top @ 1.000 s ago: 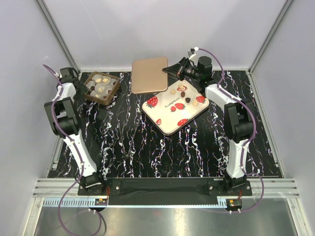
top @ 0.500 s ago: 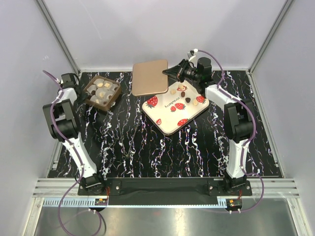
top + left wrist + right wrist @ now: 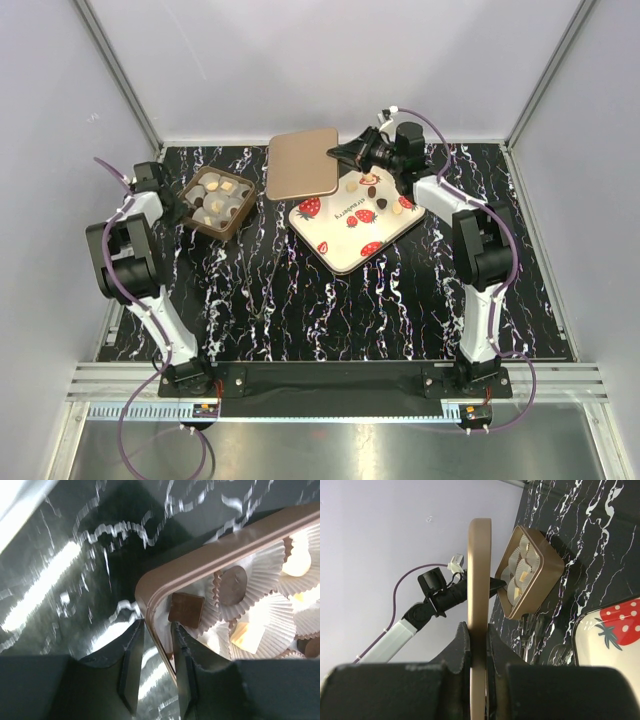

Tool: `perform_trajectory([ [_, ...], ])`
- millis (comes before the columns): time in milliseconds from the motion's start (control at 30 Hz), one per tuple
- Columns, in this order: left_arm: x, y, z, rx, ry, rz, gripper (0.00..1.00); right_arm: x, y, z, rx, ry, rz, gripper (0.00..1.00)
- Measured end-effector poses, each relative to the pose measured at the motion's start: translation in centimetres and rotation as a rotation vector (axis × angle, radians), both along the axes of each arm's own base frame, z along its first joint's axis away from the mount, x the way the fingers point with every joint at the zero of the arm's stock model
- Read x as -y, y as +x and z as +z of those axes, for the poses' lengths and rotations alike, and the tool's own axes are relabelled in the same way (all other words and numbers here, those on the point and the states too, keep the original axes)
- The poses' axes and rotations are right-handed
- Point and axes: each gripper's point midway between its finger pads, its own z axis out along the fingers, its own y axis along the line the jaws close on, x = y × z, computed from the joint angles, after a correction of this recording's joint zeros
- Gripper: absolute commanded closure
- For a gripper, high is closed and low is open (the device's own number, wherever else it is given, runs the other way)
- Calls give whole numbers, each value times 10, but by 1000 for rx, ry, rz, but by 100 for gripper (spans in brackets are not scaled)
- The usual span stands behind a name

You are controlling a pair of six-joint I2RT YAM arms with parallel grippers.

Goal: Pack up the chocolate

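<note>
**Figure: Both grippers engaged, box wall on the left and lid on the right**

Top view. The brown box (image 3: pixel 218 200) is sitting at about 10 o'clock on the black marbled table (image 3: pixel 330 310). The left gripper (image 3: pixel 182 200) is meeting the box at its 9 o'clock corner. The tan lid (image 3: pixel 302 162) is lying at 12 o'clock, apart from the box. The right gripper (image 3: pixel 337 153) is holding it by its 3 o'clock edge. The strawberry tray (image 3: pixel 345 250) is resting at about 1 o'clock, just below the lid. Part of the chocolate (image 3: pixel 372 191) is lying loose on the tray, gathered toward its 12 o'clock corner. The rest is sitting in the box.

Left wrist view. The left gripper (image 3: pixel 156 667) is standing narrow, its two fingers (image 3: pixel 131 670) straddling the box wall (image 3: pixel 210 565), one inside and one outside, near a rounded corner. Inside, white paper cups (image 3: pixel 272 615) are holding the chocolate: a dark square piece (image 3: pixel 185 611) nearest the fingers, a round grey-brown piece (image 3: pixel 233 584) at its 2 o'clock, and cream pieces (image 3: pixel 295 562) farther in.

Right wrist view. The right gripper (image 3: pixel 478 652) is clamping the lid (image 3: pixel 479 570), which is showing edge-on and running toward 12 o'clock. The box (image 3: pixel 530 572) is appearing beyond it at 1 o'clock, with the tray (image 3: pixel 612 630) at 4 o'clock.
</note>
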Motion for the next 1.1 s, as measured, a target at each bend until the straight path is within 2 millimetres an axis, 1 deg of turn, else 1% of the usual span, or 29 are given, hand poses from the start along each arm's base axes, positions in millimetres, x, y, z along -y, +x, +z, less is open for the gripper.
perform_trajectory([
  [67, 9, -6, 0, -6, -16, -1, 56, -6, -1, 0, 0, -1, -6, 100],
  [167, 20, -13, -2, -13, -39, 2, 50, -16, -1, 3, 3, 10, -25, 100],
  [200, 23, -16, -1, -17, -44, -1, 44, -21, -1, 5, 5, 18, -39, 100],
  [233, 25, -18, 1, -22, -47, -3, 41, -25, 1, 6, 9, 30, -53, 100],
  [267, 26, -19, 4, -21, -48, -2, 38, -31, 2, 9, 17, 46, -68, 100],
  [300, 26, -20, 8, -16, -47, -1, 31, -37, 4, 9, 21, 60, -85, 100],
  [367, 25, -24, 20, -10, -43, 2, 24, -51, 8, 4, 19, 81, -118, 100],
  [400, 25, -25, 26, -5, -41, 7, 19, -60, 10, -1, 17, 85, -134, 100],
  [500, 20, -23, 53, 42, -35, 30, 15, -90, 14, -21, 2, 92, -179, 100],
  [633, 9, -16, 96, 146, -31, 72, 13, -131, 11, -42, 1, 101, -209, 100],
  [733, 5, -8, 127, 224, -32, 82, 13, -163, 8, -48, 16, 109, -218, 100],
  [800, 5, -1, 142, 262, -35, 77, 12, -180, 6, -47, 32, 127, -223, 100],
  [867, 5, 2, 151, 280, -37, 70, 11, -196, 2, -45, 47, 145, -233, 100],
  [967, 6, 5, 160, 294, -35, 64, 11, -215, -3, -49, 57, 161, -253, 100],
  [1033, 6, 6, 164, 299, -30, 61, 10, -227, -4, -56, 58, 167, -270, 100],
  [1100, 4, 4, 165, 291, -16, 56, 9, -237, -6, -67, 51, 168, -286, 100],
])
